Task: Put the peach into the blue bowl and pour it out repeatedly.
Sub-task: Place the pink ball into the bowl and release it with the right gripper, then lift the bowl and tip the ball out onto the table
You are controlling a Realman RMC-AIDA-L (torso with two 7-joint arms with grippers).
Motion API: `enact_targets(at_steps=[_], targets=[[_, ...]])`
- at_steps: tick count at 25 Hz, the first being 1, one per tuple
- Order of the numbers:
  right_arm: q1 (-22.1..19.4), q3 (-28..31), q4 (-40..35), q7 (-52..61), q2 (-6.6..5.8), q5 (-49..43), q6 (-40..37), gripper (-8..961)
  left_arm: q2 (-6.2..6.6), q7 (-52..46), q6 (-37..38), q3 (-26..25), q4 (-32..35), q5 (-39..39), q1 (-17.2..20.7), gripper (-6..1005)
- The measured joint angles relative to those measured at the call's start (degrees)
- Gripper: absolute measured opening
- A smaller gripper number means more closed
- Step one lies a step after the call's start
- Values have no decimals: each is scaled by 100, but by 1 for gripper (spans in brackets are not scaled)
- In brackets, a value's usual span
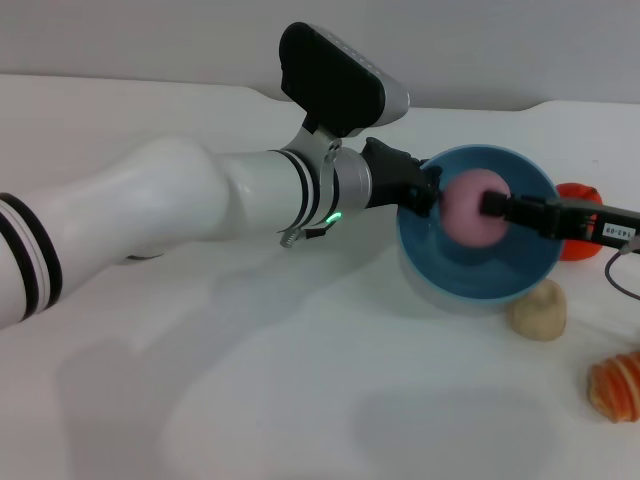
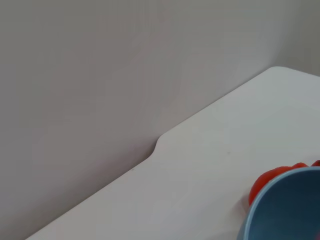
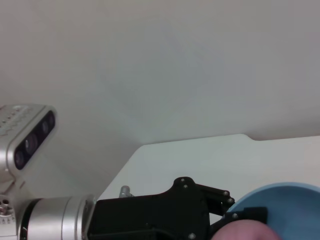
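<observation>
At three o'clock on the white table (image 1: 300, 400), the light-blue glossy plastic bowl (image 1: 520, 270) sits tilted with its opening facing the camera, its rim pinched by the left gripper (image 1: 418, 190) at the nine o'clock edge. Inside, the small smooth pink-mauve peach (image 1: 468, 208) lies by the right gripper (image 1: 500, 205) reaching in from three o'clock. A beige potato-like lump (image 1: 538, 310) lies at the bowl's five o'clock, just beside it.

The only writing was a small white label (image 1: 616, 233) on the right gripper (image 1: 497, 205), seen in the head view. It carried dark digits that looked like "143.09", but they were too small to read surely.
</observation>
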Motion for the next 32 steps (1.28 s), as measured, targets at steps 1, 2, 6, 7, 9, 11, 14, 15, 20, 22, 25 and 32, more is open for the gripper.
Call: enact_targets(at_steps=[1, 2, 6, 7, 9, 11, 14, 15, 20, 22, 25, 32], targets=[[0, 2, 31, -22, -3, 5, 12, 134, -2, 0, -2, 2, 2, 0, 0, -1], [-3, 14, 53, -31, -8, 12, 26, 141, -4, -1, -4, -3, 5, -1, 2, -1], [-81, 73, 28, -34, -15, 47, 172, 282, -4, 11, -17, -30, 5, -4, 2, -1], [-95, 74, 24, -35, -14, 49, 226, 345, -3, 23, -30, -26, -2, -3, -2, -1], [-101, 56, 47, -38, -16, 51, 346, 345, -3, 34, -58, -22, -14, -5, -12, 0], [-101, 27, 70, -81, -18, 52, 425, 346, -2, 30, -67, -32, -34, -5, -20, 0], [-111, 58, 0, -438, 1, 138, 404, 346, -2, 42, -92, -48, -40, -5, -24, 0], [-136, 69, -50, -671, 10, 270, 394, 346, -1, 47, -102, -48, -41, -2, -24, 0], [-473, 81, -344, -2330, 4, 1435, 475, 349, 9, 54, -129, -53, -65, 33, -20, -1], [-613, 108, -459, -3169, -1, 1835, 521, 351, 17, 57, -136, -60, -115, 35, -25, -1], [-774, 227, -506, -3992, 11, 2212, 723, 353, 25, 57, -151, -69, -132, 37, -20, -1], [-1079, 911, 757, -6060, -13, 2919, 1070, 359, 32, 63, -439, -25, -165, 47, 3, -1]])
